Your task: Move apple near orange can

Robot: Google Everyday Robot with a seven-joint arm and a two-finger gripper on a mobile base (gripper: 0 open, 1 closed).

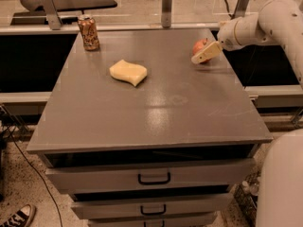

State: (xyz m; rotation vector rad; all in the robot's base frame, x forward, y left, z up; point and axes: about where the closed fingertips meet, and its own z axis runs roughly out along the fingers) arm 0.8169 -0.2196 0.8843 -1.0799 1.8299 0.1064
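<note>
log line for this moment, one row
apple: far right of table, not near orange can | end effector: at apple's near side | orange can: far left corner, upright | sponge: between them

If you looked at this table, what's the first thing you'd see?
The big white robot arm reaches in from the right, its claw right at the red apple near the far right edge of the table. Next come the yellow sponge in the middle and the orange can standing at the far left corner.

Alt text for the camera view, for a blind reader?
The robot's gripper is at the apple near the far right edge of the grey table. The orange can stands at the far left corner, a yellow sponge lying between them.
</note>
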